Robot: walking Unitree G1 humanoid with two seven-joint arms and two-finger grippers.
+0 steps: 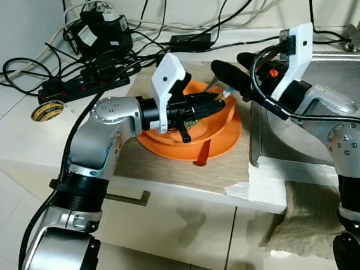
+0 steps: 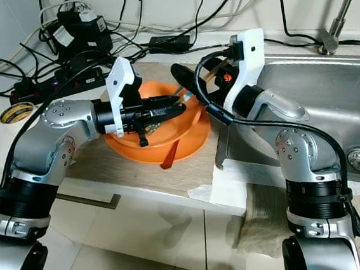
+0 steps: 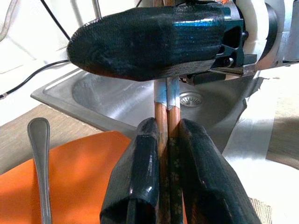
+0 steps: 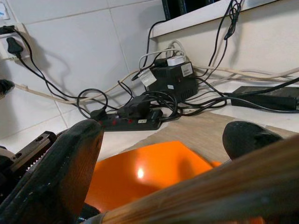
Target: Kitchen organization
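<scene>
A pair of wooden chopsticks [image 3: 166, 109] with a silvery tape band is clamped between my left gripper's [image 3: 166, 128] black fingers, just above an orange plate [image 1: 221, 134] on the wooden counter. In the head views my left gripper [image 1: 218, 104] points right across the plate. My right gripper [image 1: 238, 72] meets it from the sink side, open, with its fingers spread around the far end of the chopsticks [image 4: 210, 191]. One right finger [image 3: 149, 42] lies right over the sticks. A metal spoon [image 3: 39, 154] rests on the plate.
A steel sink [image 2: 329, 95] with a faucet [image 2: 335, 24] sits to the right. At the back left lie a power strip [image 1: 79, 84], adapters and tangled cables. A tape roll [image 1: 48, 112] lies on the counter's left, and a cloth [image 1: 303, 219] hangs off the front edge.
</scene>
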